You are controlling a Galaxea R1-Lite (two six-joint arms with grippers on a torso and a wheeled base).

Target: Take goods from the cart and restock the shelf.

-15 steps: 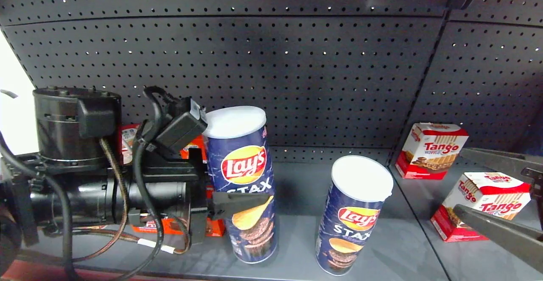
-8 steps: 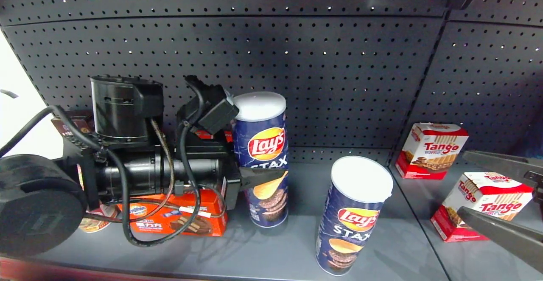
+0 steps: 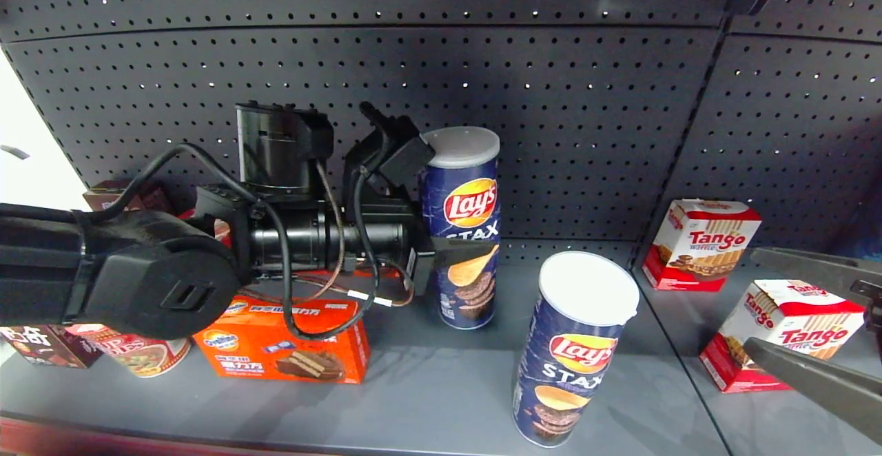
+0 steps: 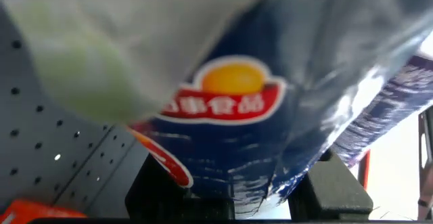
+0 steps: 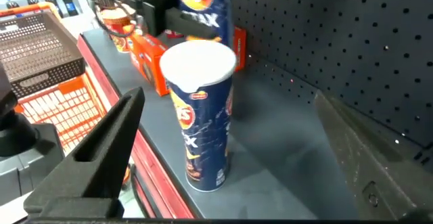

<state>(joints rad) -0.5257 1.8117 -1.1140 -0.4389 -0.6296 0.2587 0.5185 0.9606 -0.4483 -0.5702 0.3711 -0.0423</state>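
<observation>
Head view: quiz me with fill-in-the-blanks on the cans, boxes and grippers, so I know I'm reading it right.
1. The left gripper grips the rear can, which is held ___.
2. The right gripper is ___ and holds nothing.
3. The front can stands free, touched by ___ gripper.
4. The flat box left of the front can is ___.
Missing words: upright; open; neither; orange.

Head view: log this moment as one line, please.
left gripper: shut on upright blue cylindrical chip can, near pegboard | second blue chip can: standing free on grey shelf | right gripper: open
</observation>
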